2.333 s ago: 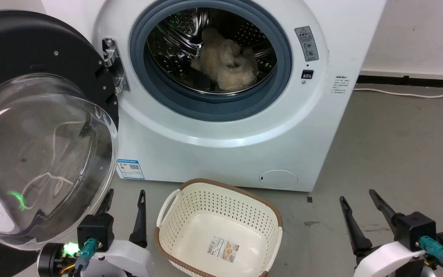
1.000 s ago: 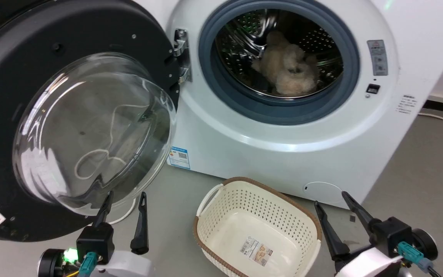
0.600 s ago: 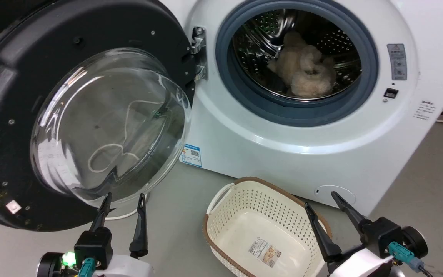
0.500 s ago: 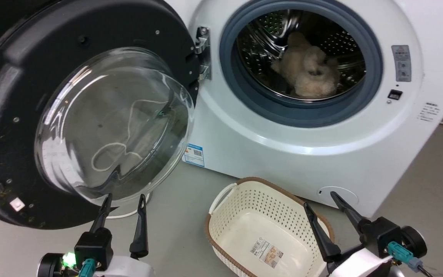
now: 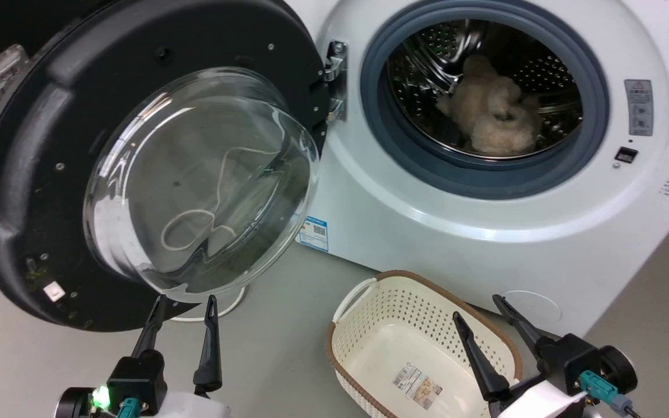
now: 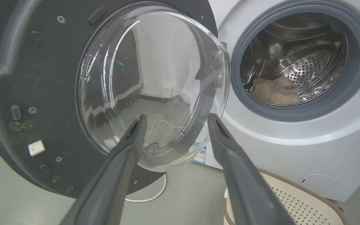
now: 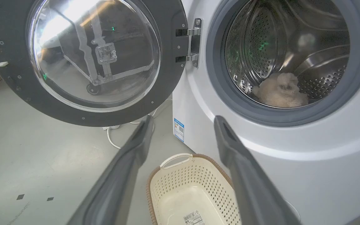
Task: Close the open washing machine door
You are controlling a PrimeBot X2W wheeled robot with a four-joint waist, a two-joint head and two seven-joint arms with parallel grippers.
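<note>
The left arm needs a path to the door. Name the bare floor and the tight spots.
Bare floor lies below the washing machine door, left of the left gripper. Another strip runs between door and basket, holding a white cable. Crowded: basket close before the washing machine, right gripper above it.

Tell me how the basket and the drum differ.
The basket is cream plastic, the drum shiny steel. The basket sits on the floor, open upward; the drum faces forward inside the washing machine. The basket holds just a label; the drum holds a fluffy beige item. Both are perforated.
</note>
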